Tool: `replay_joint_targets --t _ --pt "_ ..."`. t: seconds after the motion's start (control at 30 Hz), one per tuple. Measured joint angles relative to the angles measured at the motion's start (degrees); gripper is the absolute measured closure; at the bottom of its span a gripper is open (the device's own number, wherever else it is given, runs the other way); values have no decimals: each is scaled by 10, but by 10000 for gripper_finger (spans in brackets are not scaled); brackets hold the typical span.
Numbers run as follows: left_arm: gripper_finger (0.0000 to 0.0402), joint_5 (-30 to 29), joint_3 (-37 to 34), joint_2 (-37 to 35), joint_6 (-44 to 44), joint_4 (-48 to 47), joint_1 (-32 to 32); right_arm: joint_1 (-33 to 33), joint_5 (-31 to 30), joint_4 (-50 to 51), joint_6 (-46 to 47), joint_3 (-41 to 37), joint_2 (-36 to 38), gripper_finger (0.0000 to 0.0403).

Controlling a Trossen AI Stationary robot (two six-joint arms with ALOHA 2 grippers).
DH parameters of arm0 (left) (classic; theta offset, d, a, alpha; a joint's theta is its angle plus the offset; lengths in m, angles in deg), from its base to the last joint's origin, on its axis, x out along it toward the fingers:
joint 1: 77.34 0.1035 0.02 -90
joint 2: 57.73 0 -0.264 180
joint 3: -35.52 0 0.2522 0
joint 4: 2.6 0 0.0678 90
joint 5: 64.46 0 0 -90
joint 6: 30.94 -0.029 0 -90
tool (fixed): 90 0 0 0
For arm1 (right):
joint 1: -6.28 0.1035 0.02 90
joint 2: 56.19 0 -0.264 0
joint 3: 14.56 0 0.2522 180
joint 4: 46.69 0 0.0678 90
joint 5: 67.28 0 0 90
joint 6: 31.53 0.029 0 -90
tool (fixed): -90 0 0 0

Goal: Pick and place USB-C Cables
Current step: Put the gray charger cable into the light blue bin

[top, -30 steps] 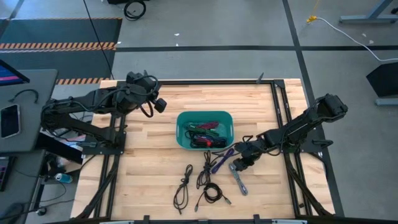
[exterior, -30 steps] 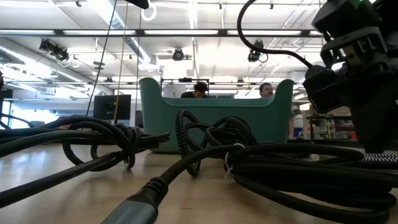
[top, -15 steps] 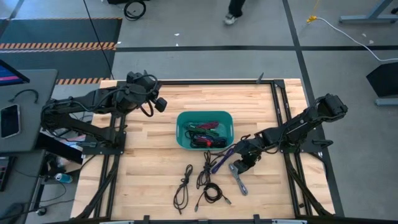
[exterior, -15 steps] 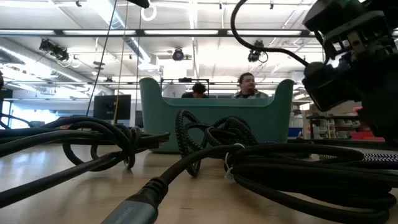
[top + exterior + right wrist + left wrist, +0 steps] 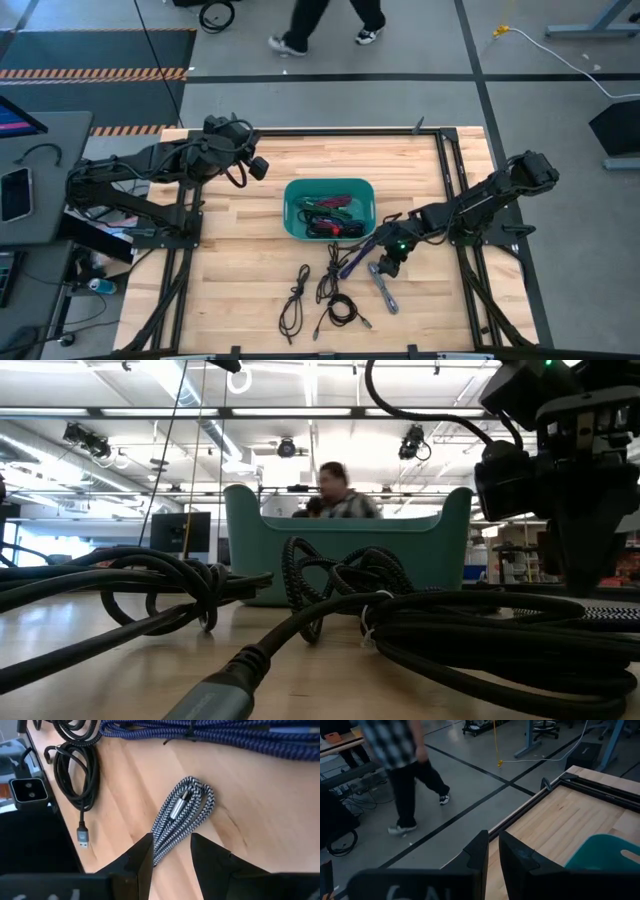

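Hovering lower right of centre, right gripper, fingers spread, is straddling a blue-white braided cable; left gripper, fingers nearly together, is idling upper left; no legible writing.

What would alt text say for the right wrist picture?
The right gripper, fingers apart, hovers over a folded blue-and-white braided cable lying on the wooden table. A black cable and a long blue braided cable lie beyond it.

We see two dark, jointed arms, the left arm and the right arm, each trailing looped black cable. At the right gripper, toward 4 o'clock of the table, a small green light glows; its fingers are matte black and wedge-shaped.
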Motion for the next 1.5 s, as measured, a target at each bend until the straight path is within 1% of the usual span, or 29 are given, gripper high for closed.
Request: replay_joint_targets --t 0.2,0.3,0.37,0.53,0.7,0.83,0.93,1.03,1.13,1.23,1.33,1.4,1.43,1.5 --pt "351 0 0 0 1 1 0 -11 1 -11 0 0 0 267" --pt "351 0 0 0 6 2 0 -24 20 -23 -5 0 0 267" --pt "351 0 0 0 10 2 0 -36 35 -51 -4 -1 0 267" --pt "351 0 0 0 12 2 0 -71 85 -186 14 -1 0 267" --pt "351 0 0 0 10 1 0 -94 144 -364 69 -1 0 267" --pt "351 0 0 0 -2 1 0 -105 154 -503 113 -1 0 268" --pt "351 0 0 0 -4 0 0 -109 154 -562 164 0 0 268" --pt "351 2 0 0 -5 0 0 -101 154 -566 214 3 0 269" --pt "351 2 0 0 -19 0 0 -81 149 -547 228 29 0 275" --pt "351 3 0 0 -32 0 0 -68 134 -533 221 81 0 283" --pt "351 3 0 0 -35 0 0 -66 127 -519 193 151 0 290" --pt "351 13 0 0 -36 -1 0 -65 128 -478 154 203 0 293" --pt "351 20 0 0 -36 -1 0 -65 130 -439 133 229 0 294" --pt "351 35 0 0 -36 -2 0 -63 141 -319 89 280 0 297"
